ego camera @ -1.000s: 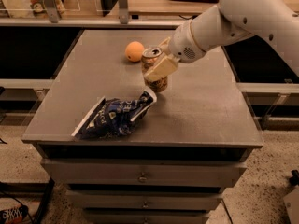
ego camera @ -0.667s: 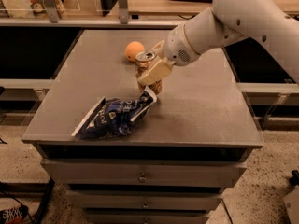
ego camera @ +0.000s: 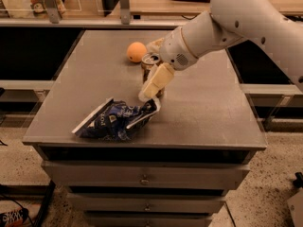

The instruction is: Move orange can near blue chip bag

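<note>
The orange can (ego camera: 149, 62) stands upright on the grey table (ego camera: 203, 108), its silver top showing, just behind the right end of the blue chip bag (ego camera: 116, 120). My gripper (ego camera: 153, 66) comes in from the right on the white arm and is open at the can. The near finger (ego camera: 155, 81) covers most of the can's body, and its tip almost touches the bag's upper right corner. The bag lies flat and crumpled near the table's front left.
A round orange fruit (ego camera: 136, 52) sits on the table behind and to the left of the can. The table top has drawers (ego camera: 142, 176) below its front edge. Shelving and a counter stand behind the table.
My gripper has opened at the can, just behind the right end of the chip bag. The bag's right end has changed shape, and the fruit has not moved.
</note>
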Action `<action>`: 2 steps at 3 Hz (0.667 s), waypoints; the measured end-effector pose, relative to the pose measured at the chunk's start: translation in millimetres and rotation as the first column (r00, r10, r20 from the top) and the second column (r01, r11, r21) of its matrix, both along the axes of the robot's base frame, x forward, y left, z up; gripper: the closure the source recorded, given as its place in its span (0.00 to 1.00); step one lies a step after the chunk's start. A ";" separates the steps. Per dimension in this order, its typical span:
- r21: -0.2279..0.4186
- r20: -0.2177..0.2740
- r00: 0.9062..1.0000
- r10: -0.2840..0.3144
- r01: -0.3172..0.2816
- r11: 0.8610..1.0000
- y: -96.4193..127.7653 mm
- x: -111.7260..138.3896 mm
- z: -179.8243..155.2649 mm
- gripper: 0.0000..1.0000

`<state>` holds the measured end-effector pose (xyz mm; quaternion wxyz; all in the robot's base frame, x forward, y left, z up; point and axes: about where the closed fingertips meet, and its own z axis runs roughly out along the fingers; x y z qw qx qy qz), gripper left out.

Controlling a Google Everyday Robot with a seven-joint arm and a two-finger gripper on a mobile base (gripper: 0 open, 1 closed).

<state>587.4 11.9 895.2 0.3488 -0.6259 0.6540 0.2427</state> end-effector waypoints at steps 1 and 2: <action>0.000 0.000 1.000 0.000 0.000 1.000 0.1 0.0 0.0 0.00; 0.004 0.000 1.000 -0.009 0.009 1.000 -1.1 0.9 0.8 0.00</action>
